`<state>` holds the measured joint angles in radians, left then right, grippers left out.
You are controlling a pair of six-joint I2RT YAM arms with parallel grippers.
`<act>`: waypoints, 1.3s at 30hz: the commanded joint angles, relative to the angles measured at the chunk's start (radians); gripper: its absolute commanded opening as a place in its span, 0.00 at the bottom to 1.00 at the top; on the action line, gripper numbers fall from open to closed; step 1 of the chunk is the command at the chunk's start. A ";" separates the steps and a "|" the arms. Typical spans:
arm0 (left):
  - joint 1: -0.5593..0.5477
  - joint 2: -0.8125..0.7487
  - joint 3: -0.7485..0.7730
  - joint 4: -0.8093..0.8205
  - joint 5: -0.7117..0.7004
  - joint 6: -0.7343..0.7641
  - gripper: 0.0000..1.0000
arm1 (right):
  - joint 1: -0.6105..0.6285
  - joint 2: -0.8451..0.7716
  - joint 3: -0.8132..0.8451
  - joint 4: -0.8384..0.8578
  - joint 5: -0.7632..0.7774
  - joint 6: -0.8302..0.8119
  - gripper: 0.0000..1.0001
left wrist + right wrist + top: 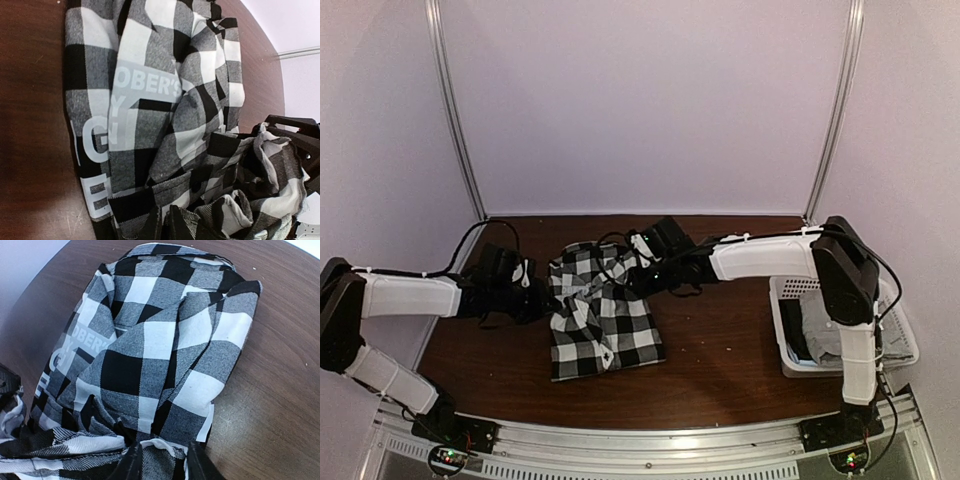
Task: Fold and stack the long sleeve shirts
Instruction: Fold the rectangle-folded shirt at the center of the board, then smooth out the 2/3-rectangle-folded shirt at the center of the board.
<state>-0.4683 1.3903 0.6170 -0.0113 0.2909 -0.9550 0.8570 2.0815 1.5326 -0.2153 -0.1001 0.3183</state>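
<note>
Black-and-white checked shirt [603,310] lay part-folded at the middle of the table [720,350], folding evidently in hand. On the left gripper [542,298] the jaws were pressed together on bunched cloth; on the right gripper [632,268] they stood parted astride a fold. Next, the bunched far end probably needed laying flat.

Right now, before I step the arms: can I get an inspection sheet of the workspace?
Surface: brown table, lightly scuffed.
Job's things: checked shirt partly folded at centre; grey cloth in the basket.
Clutter: white basket at right edge.
Grippers: left gripper shut on the shirt's left edge; right gripper parted, cloth between its fingers.
Cables: black cables along both arms.
Surroundings: pale walls; metal rails at the front edge and wall corners; circuit boards at the arm bases.
</note>
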 commanded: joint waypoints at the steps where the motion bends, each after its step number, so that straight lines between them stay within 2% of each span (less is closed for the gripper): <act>1: 0.007 -0.029 0.029 0.089 -0.034 0.027 0.08 | -0.005 -0.063 0.001 -0.020 0.023 0.010 0.44; 4: 0.007 -0.029 0.028 0.097 -0.027 0.029 0.08 | 0.001 -0.114 -0.028 -0.019 0.051 0.009 0.49; 11: 0.007 -0.039 0.021 0.108 -0.019 0.028 0.08 | 0.042 -0.244 -0.117 -0.028 0.144 -0.002 0.47; 13: 0.007 -0.040 0.020 0.109 -0.016 0.029 0.08 | 0.053 -0.260 -0.135 -0.022 0.107 -0.005 0.42; 18: 0.007 -0.040 0.018 0.114 -0.013 0.029 0.07 | 0.100 -0.232 -0.139 -0.015 -0.081 -0.031 0.23; 20: 0.007 -0.041 0.017 0.116 -0.012 0.029 0.07 | 0.131 -0.193 -0.115 -0.037 -0.108 -0.050 0.14; 22: 0.007 -0.042 0.016 0.115 -0.011 0.030 0.07 | 0.156 -0.163 -0.098 -0.040 -0.132 -0.056 0.09; 26: 0.007 -0.045 0.016 0.117 -0.010 0.032 0.07 | 0.162 -0.110 -0.073 0.014 -0.208 -0.042 0.08; 33: 0.007 -0.046 0.023 0.122 -0.013 0.035 0.07 | 0.134 0.041 0.071 0.073 -0.302 0.012 0.08; 39: 0.007 -0.054 0.032 0.103 -0.029 0.050 0.08 | 0.084 0.124 0.133 0.135 -0.351 0.081 0.19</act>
<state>-0.4683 1.3647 0.6174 0.0589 0.2798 -0.9333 0.9749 2.1654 1.6173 -0.1539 -0.3939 0.3462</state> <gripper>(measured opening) 0.073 0.169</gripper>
